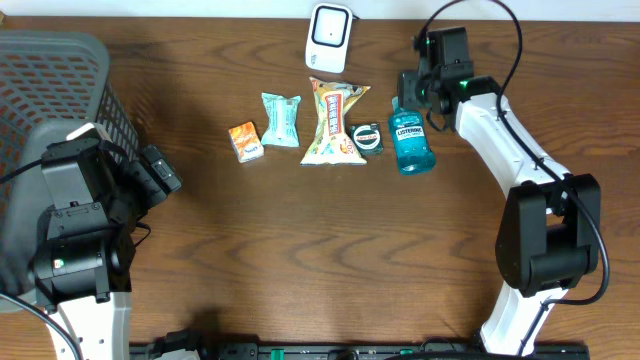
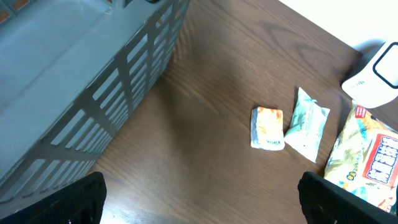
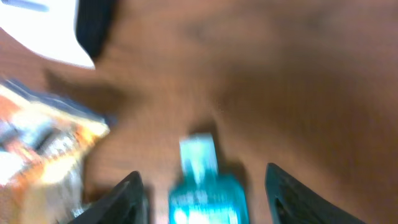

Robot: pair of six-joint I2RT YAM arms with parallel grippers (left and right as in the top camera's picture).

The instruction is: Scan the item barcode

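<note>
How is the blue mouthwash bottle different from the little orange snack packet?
The see-through blue plastic mouthwash bottle is clearly bigger than the little orange-and-white snack packet. The bottle has a cap and a printed label; the packet is a flat, crinkled wrapper. The bottle lies at the right end of the row, the packet at the left end. Both lie flat on the brown wooden table.

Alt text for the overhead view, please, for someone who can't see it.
The right gripper hovers at the cap end of a blue mouthwash bottle, the rightmost of five items in a row on a wooden table. A white scanner stands beyond the row; the left gripper sits beside a grey basket at the left.
</note>
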